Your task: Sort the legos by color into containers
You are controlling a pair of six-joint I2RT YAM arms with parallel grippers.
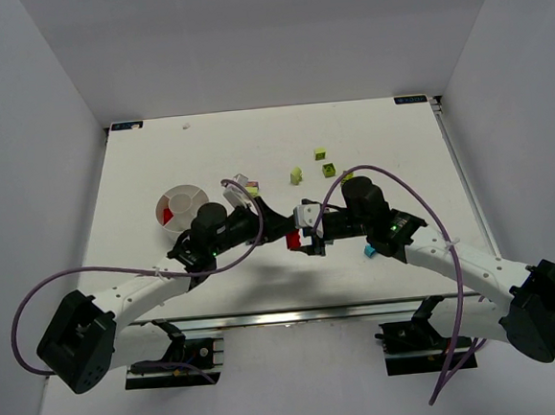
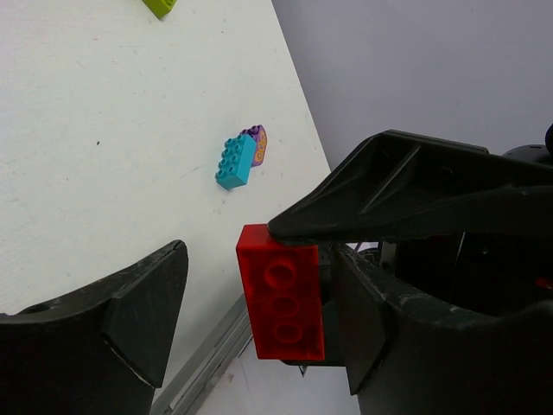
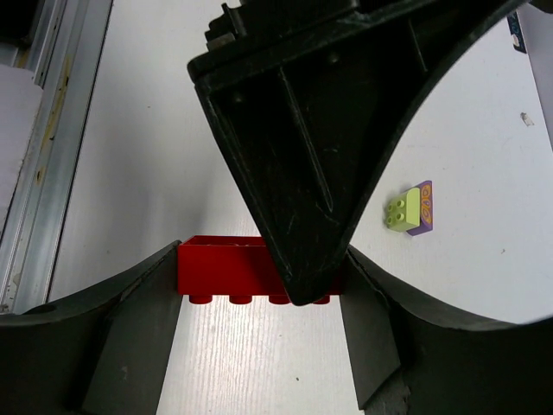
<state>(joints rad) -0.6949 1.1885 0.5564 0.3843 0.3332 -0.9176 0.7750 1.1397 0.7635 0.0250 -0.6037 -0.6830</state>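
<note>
A red brick hangs above the table's middle between both grippers. My right gripper is shut on the long ends of the red brick. My left gripper is open around the same red brick; its right finger is close beside the brick and its left finger stands apart. The round white dish at the left holds a red brick in one wedge. Four lime bricks lie behind the grippers.
A lime-and-purple pair lies near the dish. A teal-and-purple pair lies by the right arm, close to the table's near edge. The table's metal front rail runs just below the grippers.
</note>
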